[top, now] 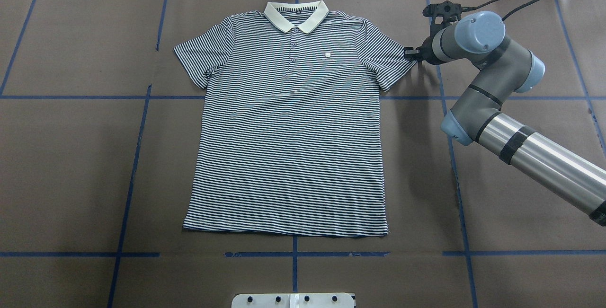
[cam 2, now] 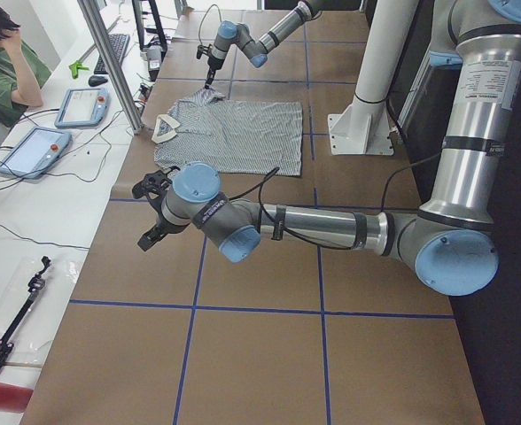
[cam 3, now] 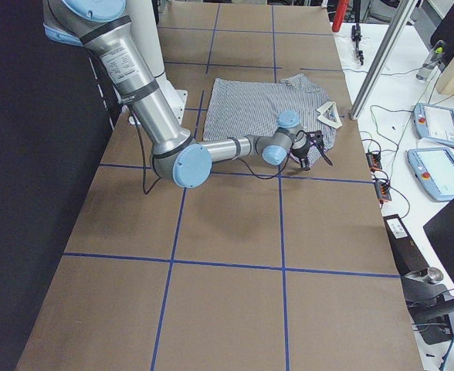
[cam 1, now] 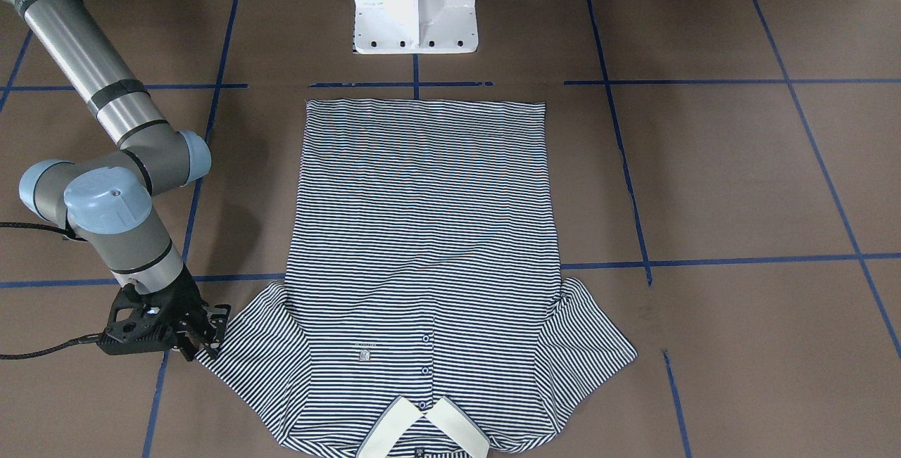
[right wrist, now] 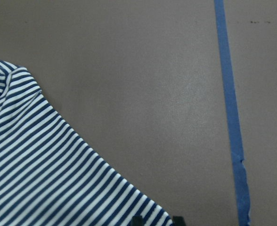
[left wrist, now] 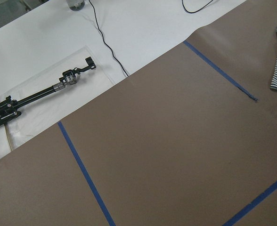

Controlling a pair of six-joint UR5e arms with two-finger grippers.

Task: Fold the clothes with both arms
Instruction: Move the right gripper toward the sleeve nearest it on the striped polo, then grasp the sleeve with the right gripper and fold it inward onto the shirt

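Where right jaws sit, the shirt sleeve (top: 388,59) ends.

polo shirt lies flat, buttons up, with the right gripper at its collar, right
Not quite. The polo shirt lies flat, buttons up, but the right gripper is at the tip of a sleeve, not the collar. The exterior front-facing view shows it.

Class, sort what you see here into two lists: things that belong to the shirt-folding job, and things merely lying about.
Belongs to the job:
shirt
right gripper, at the shirt's sleeve tip
left gripper, well away from the shirt

Lying about:
black pole
two handheld screens
white pedestal
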